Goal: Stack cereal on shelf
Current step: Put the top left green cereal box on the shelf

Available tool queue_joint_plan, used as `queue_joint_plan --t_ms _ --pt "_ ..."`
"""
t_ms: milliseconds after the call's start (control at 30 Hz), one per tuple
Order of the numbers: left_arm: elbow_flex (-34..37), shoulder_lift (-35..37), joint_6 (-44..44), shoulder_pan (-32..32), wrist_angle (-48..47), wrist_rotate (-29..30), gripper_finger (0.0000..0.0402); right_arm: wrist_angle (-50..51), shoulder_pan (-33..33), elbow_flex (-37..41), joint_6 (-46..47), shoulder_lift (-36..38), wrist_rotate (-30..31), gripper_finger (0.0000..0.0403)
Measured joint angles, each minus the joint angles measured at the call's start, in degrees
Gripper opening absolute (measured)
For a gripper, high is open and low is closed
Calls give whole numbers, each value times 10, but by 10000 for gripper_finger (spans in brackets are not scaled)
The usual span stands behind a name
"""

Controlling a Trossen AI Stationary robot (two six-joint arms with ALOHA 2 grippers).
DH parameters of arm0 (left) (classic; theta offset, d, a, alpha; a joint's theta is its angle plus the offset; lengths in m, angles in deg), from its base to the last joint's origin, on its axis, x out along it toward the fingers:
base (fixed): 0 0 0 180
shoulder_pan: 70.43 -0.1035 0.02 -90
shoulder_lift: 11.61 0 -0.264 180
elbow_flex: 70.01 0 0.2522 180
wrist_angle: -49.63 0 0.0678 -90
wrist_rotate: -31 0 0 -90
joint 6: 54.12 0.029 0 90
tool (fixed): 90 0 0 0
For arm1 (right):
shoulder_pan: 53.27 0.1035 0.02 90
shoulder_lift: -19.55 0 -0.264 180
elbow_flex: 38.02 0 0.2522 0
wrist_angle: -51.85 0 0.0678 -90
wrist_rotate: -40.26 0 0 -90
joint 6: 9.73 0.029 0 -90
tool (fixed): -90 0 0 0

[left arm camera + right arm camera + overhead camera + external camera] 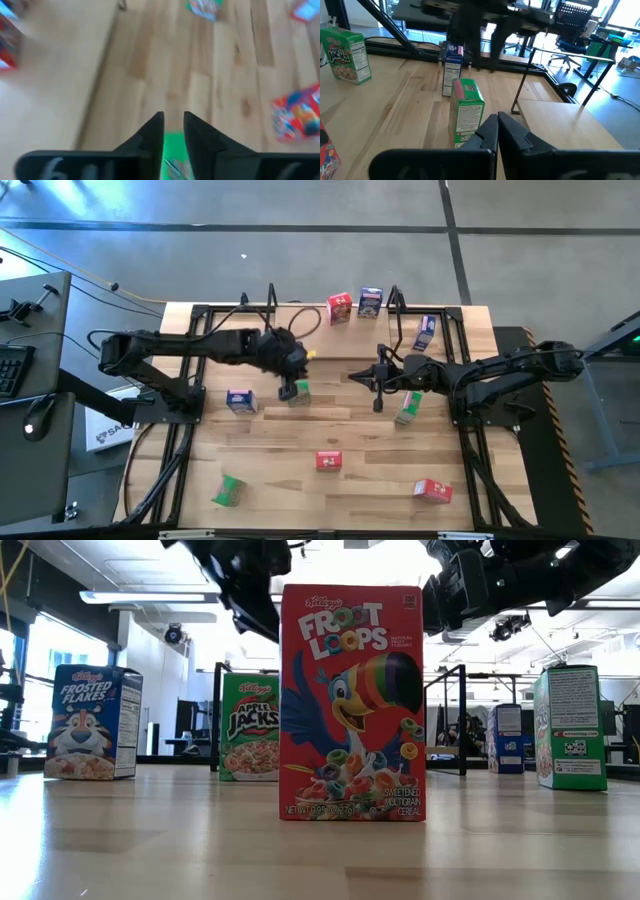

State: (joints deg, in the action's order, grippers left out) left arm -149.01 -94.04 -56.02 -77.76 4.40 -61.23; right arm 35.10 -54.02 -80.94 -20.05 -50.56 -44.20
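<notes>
While most cereal still sits loose, start near: green box [229,491] at 7 o'clock, red boxes at 6 [328,461] and 5 [433,491]. At mid-table the left gripper [290,373], jaws narrowly parted, hangs over a green carton [297,392]. The right gripper [379,376], closed and empty, waits at 3. At 12, the shelf [560,120] seems to carry two boxes at most; stacking has barely begun.
</notes>
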Motion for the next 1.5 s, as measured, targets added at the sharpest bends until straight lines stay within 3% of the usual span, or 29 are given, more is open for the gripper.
queue_joint_plan --t_ms 200,733,1000,1500 --pt "-19 -1 -52 37 -54 12 135 7 0 0 0 0 -15 0" --pt "-19 -2 -85 40 -83 39 254 7 0 0 5 0 -17 0" --pt "-18 -32 -95 40 -93 41 273 7 0 0 5 0 -17 0" --pt "-18 -70 -73 44 -99 46 273 7 0 0 4 0 -17 0"
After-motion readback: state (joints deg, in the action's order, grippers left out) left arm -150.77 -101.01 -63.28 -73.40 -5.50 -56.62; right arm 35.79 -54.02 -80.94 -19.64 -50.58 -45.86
